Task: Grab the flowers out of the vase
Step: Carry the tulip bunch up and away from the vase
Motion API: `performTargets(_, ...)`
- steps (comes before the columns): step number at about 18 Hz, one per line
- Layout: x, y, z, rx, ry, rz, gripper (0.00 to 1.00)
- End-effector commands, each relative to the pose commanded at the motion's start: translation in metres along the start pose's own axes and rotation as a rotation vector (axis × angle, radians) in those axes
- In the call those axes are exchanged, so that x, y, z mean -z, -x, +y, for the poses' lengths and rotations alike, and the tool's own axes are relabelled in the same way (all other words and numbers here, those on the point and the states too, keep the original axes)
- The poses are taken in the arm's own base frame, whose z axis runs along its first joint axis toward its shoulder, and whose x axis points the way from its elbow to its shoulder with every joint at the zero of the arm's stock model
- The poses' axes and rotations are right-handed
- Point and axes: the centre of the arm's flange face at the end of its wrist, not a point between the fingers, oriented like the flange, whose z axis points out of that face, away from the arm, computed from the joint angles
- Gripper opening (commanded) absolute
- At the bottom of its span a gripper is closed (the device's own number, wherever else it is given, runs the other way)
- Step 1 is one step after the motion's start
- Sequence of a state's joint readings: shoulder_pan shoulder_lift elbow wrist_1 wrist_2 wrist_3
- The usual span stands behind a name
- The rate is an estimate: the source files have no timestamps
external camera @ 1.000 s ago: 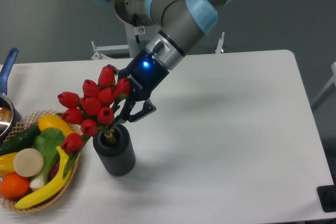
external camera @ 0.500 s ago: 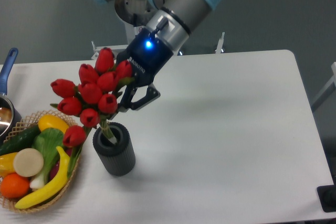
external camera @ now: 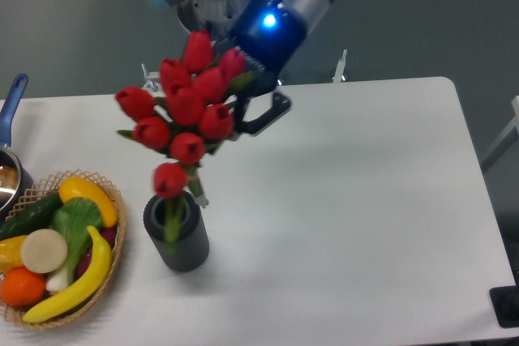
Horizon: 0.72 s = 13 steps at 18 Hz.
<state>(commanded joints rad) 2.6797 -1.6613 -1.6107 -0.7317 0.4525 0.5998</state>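
the flowers (external camera: pixel 188 107) have risen a good way compared with half a second ago: then the lowest buds sat just over the mouth of the vase (external camera: pixel 177 234) and the stems ran down inside it, whereas now the bunch hangs clearly higher and further toward the back of the tabletop (external camera: pixel 365 200), with the cluster of red buds level with the arm's wrist. one low bud and its green stem end hang right at the vase mouth, and it is hard to tell whether the stem tip is just inside the rim or just above it. that suggests the lift is nearly done but the bunch may not yet be fully free, so a little more upward travel looks needed. the vase itself stands upright in the same spot, just beside the wicker basket (external camera: pixel 113 224) of plastic fruit, so the pull has not dragged it along. the gripper (external camera: pixel 243 113) comes in from the upper right, the arm slanting down and left with its blue light showing on the wrist, and has climbed with the bunch. its fingers are closed narrow on the stems and leaves just beneath the buds, one dark finger (external camera: pixel 270 113) showing to the right of the flowers and the other hidden behind them.
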Motion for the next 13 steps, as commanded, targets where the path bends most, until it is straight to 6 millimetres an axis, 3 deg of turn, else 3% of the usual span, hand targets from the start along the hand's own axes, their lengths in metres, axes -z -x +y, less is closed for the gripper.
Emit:
performTargets(4, 0.030, 0.039, 0.006, 0.025, -0.014, -0.068, 0.54)
performTargets(9, 0.058, 0.099, 0.036, -0.003, -0.011, -0.134, 0.54)
performTargets(13, 0.075, 0.124, 0.053, -0.020, -0.007, -0.169, 0.54)
